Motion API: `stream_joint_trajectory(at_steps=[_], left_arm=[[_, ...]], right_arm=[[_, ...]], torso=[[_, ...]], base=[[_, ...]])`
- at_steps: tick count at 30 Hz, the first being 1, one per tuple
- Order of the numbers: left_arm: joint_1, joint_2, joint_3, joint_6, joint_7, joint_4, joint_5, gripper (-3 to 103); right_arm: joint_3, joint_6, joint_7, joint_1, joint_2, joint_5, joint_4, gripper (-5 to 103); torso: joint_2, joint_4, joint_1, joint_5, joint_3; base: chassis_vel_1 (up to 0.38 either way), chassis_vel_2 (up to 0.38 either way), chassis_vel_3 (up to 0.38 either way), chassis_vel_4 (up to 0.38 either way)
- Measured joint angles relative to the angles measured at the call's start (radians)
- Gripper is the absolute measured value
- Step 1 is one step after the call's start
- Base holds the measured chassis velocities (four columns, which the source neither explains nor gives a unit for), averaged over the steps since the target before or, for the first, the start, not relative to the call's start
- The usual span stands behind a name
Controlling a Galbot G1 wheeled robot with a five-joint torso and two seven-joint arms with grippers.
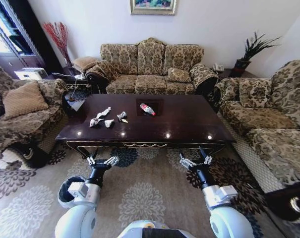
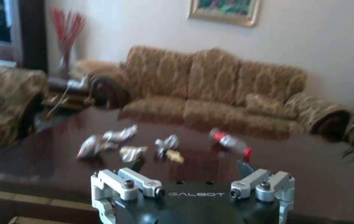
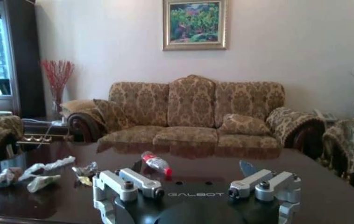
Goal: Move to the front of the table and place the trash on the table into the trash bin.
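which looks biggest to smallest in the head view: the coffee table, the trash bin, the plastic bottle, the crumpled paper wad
1. coffee table
2. trash bin, partly hidden behind the left arm and nearer the camera, so its apparent size is inflated
3. plastic bottle and crumpled paper wad: they look much alike, too close to rank

Daylit room, blurred left-wrist view

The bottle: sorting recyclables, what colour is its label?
Red, on the clear bottle; clearest in the head view.

Head camera looks down; both wrist cameras face across the table (image 1: pixel 179 121).
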Motion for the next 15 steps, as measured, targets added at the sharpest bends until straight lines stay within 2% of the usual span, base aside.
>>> stream_joint_trajectory(at_steps=[1, 3, 6, 7, 8, 11, 12, 13, 15], left_arm=[[-0.004, 0.005, -0.004, 0.027, -0.029, 0.016, -0.023, 102], [-0.008, 0.012, -0.015, 0.054, -0.068, 0.042, -0.064, 100], [-0.008, 0.017, -0.026, 0.053, -0.086, 0.052, -0.099, 99], [-0.008, 0.014, -0.027, 0.014, -0.066, 0.047, -0.093, 100], [-0.008, 0.014, -0.027, 0.014, -0.066, 0.047, -0.093, 100], [-0.022, 0.008, -0.028, -0.122, 0.016, 0.049, -0.008, 100], [-0.022, 0.008, -0.028, -0.122, 0.016, 0.049, -0.008, 100], [-0.026, 0.008, -0.031, -0.161, 0.046, 0.055, 0.04, 100], [-0.028, 0.009, -0.033, -0.183, 0.069, 0.061, 0.077, 100]], right_arm=[[0.007, -0.001, 0.003, 0.002, -0.007, 0.004, -0.007, 100], [0.014, 0.001, 0.007, 0.003, -0.014, 0.012, -0.018, 100], [0.016, 0.012, 0.008, 0.003, -0.017, 0.024, -0.032, 100], [0.011, 0.022, 0.008, 0.008, -0.016, 0.033, -0.04, 100], [0.011, 0.022, 0.008, 0.008, -0.016, 0.033, -0.04, 100], [-0.001, 0.05, 0.007, 0.026, -0.016, 0.038, -0.051, 100], [-0.001, 0.05, 0.007, 0.026, -0.016, 0.038, -0.051, 100], [-0.004, 0.063, 0.008, 0.036, -0.018, 0.036, -0.057, 100], [-0.004, 0.082, 0.008, 0.043, -0.024, 0.034, -0.064, 100]], torso=[[0.0, 0.0, 0.0, -0.0001, 0.0], [0.0, -0.0001, 0.0, -0.0003, 0.0], [0.0, -0.0001, 0.0, -0.0004, 0.0], [0.0, -0.0001, 0.0, -0.0004, 0.0], [0.0, -0.0001, 0.0, -0.0004, 0.0], [0.0, -0.0002, 0.0, 0.0001, 0.0], [0.0, -0.0002, 0.0, 0.0001, 0.0], [0.0, -0.0002, 0.0, -0.0001, 0.0], [0.0, 0.0, 0.0, -0.0003, 0.0]], base=[[0.0, 0.0, 0.0, 0.0], [0.0, 0.0, 0.0, 0.0], [0.0, 0.0, 0.0, 0.0], [0.0, 0.0, 0.0, 0.0], [0.0, 0.0, 0.0, 0.0], [0.0, 0.0, 0.0, 0.0], [0.0, 0.0, 0.0, 0.0], [0.0, 0.0, 0.0, 0.0], [0.0, 0.0, 0.0, 0.0]])
